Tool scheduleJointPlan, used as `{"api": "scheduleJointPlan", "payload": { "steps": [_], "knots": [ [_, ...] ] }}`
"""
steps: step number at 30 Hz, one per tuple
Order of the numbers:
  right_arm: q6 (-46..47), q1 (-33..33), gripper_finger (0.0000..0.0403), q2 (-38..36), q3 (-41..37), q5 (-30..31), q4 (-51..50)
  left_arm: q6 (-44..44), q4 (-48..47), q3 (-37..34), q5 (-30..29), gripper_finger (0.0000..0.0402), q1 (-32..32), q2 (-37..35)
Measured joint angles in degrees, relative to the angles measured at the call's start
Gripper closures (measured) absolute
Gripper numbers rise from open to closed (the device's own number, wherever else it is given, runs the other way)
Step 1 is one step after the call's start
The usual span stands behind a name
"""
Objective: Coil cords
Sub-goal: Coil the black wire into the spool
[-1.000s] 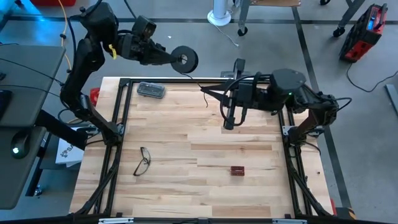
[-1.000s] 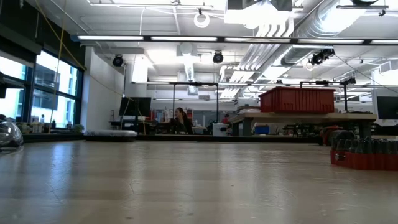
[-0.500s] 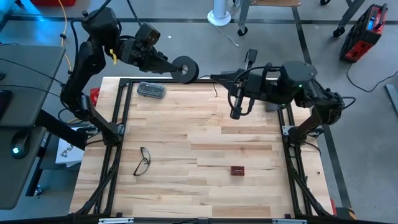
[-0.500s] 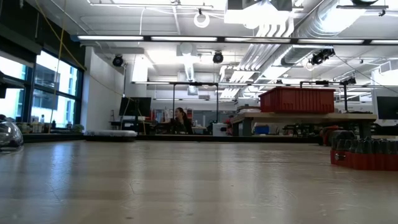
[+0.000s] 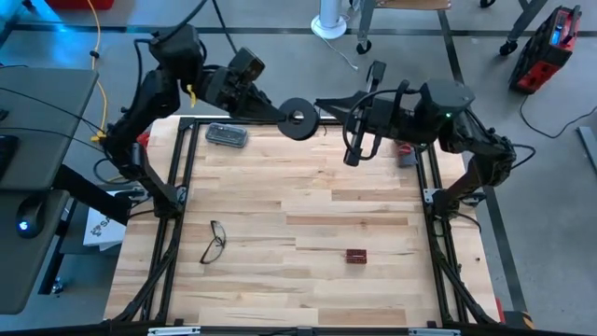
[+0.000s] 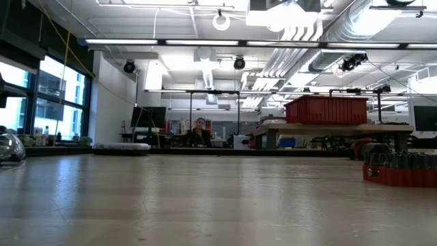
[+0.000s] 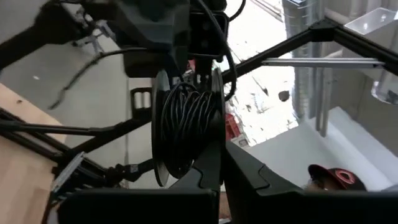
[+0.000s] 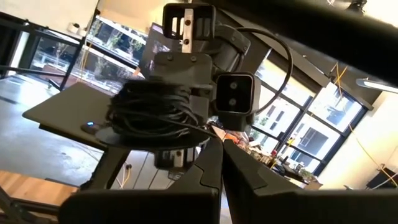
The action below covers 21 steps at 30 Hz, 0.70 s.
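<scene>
Reel [image 5: 298, 119] sits upper centre of the high view, held up over the table's far edge, its flat face toward the overhead cam, so its axle runs roughly vertical. In the left wrist view the reel [image 7: 186, 127] shows edge-on w/ many turns of dark cord [image 7: 189, 121] already wound between the flanges. Left gripper [image 5: 272, 111] is closed on the reel, coming in from the upper left of the high view.

Key relation: the right gripper [image 5: 326, 101] is just right of the reel in the high view, nearly touching, fingers pinched shut; a thin strand looks to run from it to the reel, but too fine to be sure it's held. Right arm's long axis lies roughly left-right, pointing at the reel. Both grippers are about equally close; the left one carries it. Judgement: the next wrap depends on the right gripper circling the reel's rim w/out snagging the left fingers.

Further out on the table [image 5: 373, 280]: eyeglasses [image 5: 215, 242] lower left, small dark case [image 5: 227, 135] upper left, small red-brown block [image 5: 355, 255] lower centre. Yellow cable [image 5: 97, 56] at far upper left.

No readable brands or writing anywhere.
</scene>
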Motion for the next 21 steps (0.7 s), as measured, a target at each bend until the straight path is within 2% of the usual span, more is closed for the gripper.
{"api": "scheduleJointPlan", "payload": {
  "steps": [5,15,21],
  "knots": [
    [-0.4,-1.4,0.0403,0.0,0.0,-2.8,0.2,-3.5,5.4,0.0,0.9,0.0399,-1.4,1.8],
    [-2.5,-2.9,0.0400,0.0,0.0,-4.5,3.2,-8.7,16.1,0.0,3.4,0.0399,-3.2,5.6],
    [0.4,-3.0,0.0345,0.3,0.0,-4.4,5.1,-14.2,25.7,0.0,4.9,0.0399,-3.5,7.9]
  ]
}}
